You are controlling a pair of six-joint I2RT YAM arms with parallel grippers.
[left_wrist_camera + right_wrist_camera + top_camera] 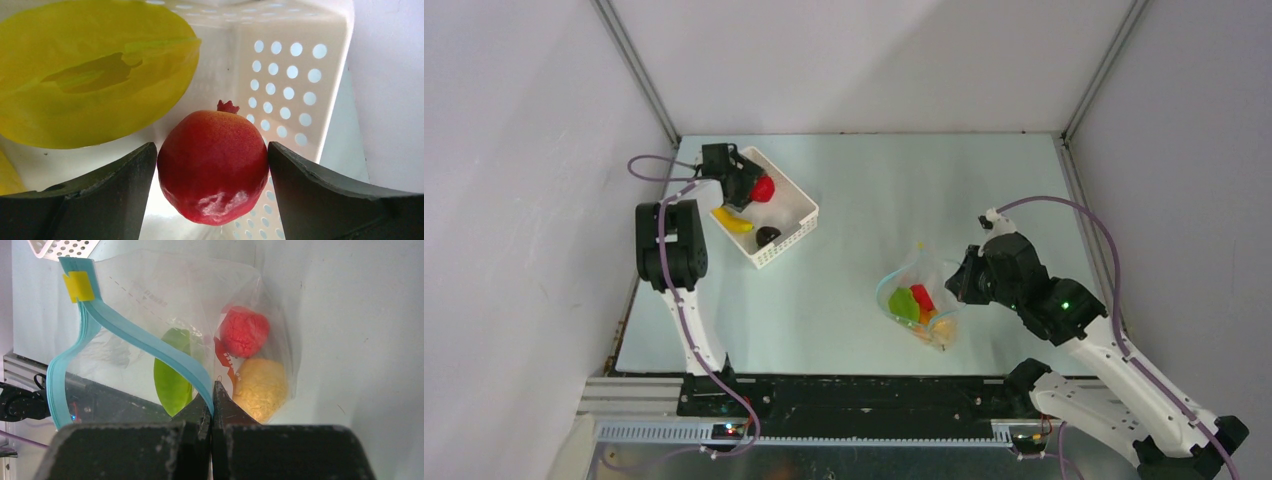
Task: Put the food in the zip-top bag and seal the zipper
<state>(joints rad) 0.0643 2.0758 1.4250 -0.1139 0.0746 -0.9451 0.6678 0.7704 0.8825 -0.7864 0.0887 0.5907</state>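
My left gripper [749,185] is inside the white basket [799,195], its fingers against both sides of a red pomegranate toy [212,165]. A yellow fruit [90,70] lies behind it. A yellow banana [732,220] and a dark purple fruit [768,236] also lie in the basket. The clear zip-top bag [919,300] lies right of centre and holds a green piece [172,380], a red piece [244,331] and a yellow-orange piece [260,387]. My right gripper [212,390] is shut on the light blue zipper strip [140,337], and the bag's mouth gapes open to the left.
The basket's perforated wall [285,90] stands just behind the pomegranate. A yellow tab [79,286] sits at the far end of the zipper. Grey walls enclose the table on three sides. The arm bases and a cable rail [824,400] run along the near edge.
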